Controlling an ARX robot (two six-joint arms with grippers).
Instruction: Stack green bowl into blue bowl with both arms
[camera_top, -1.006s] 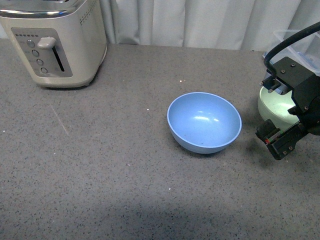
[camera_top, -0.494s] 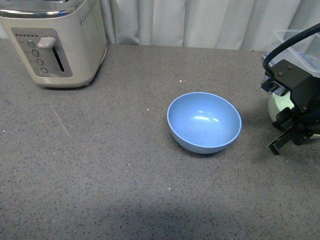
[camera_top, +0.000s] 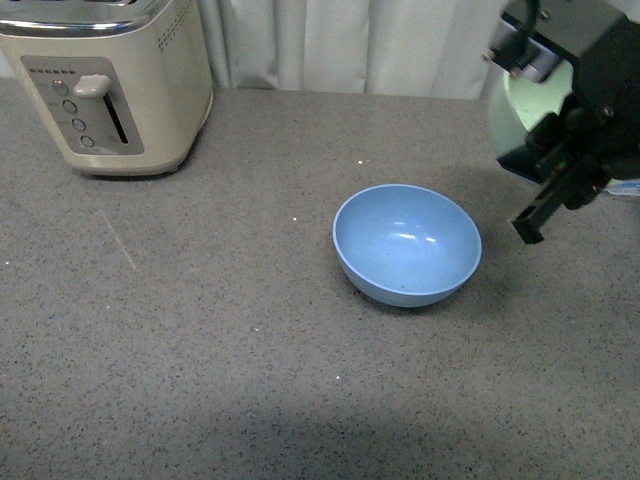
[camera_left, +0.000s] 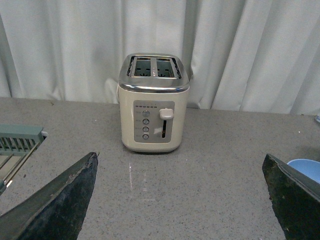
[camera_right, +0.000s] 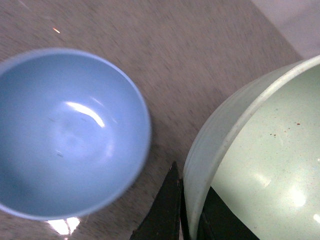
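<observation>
The right gripper is pinching the rim of the green bowl, with one finger inside and one outside. So the bowl is hanging tipped in the air at the far right, up off the grey counter. Holding it high is probably letting it clear the edge of the blue bowl, which is sitting open and empty in the middle, a little to the left and nearer. The left gripper is holding its fingers wide apart with nothing between them. It is facing the toaster at the far left, maybe ready to steady a bowl.
</observation>
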